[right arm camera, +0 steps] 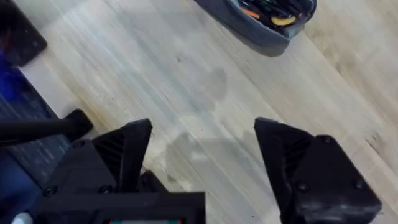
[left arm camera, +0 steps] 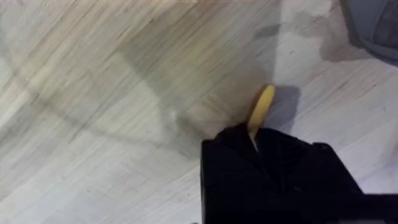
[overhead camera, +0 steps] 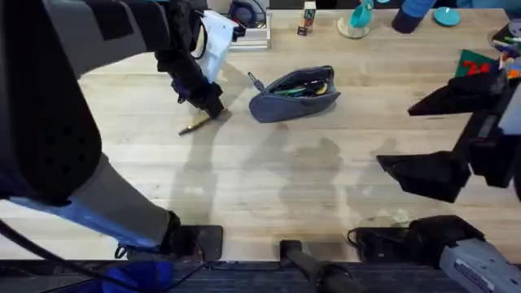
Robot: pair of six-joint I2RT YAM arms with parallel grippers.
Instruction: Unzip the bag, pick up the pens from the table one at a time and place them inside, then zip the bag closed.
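The blue-grey bag (overhead camera: pixel 295 99) lies on the table (overhead camera: pixel 269 179) at the back middle, its zipper open, with several coloured pens (overhead camera: pixel 305 86) showing inside. My left gripper (overhead camera: pixel 210 107) is to the bag's left, shut on one end of a tan-yellow pen (overhead camera: pixel 194 124) that slants down to the wood. In the left wrist view the black fingers (left arm camera: pixel 273 155) pinch that pen (left arm camera: pixel 262 107). My right gripper (overhead camera: pixel 396 137) hovers open at the right, apart from the bag. The right wrist view shows its gripper (right arm camera: pixel 202 127) wide open over bare wood, the bag (right arm camera: pixel 264 28) beyond it.
Along the back edge stand a white object (overhead camera: pixel 218 41), a small bottle (overhead camera: pixel 307 19), a teal cup (overhead camera: pixel 359 18) and blue items (overhead camera: pixel 419 12). A green and red object (overhead camera: pixel 480 63) sits at the far right. Bare wood spreads in front of the bag.
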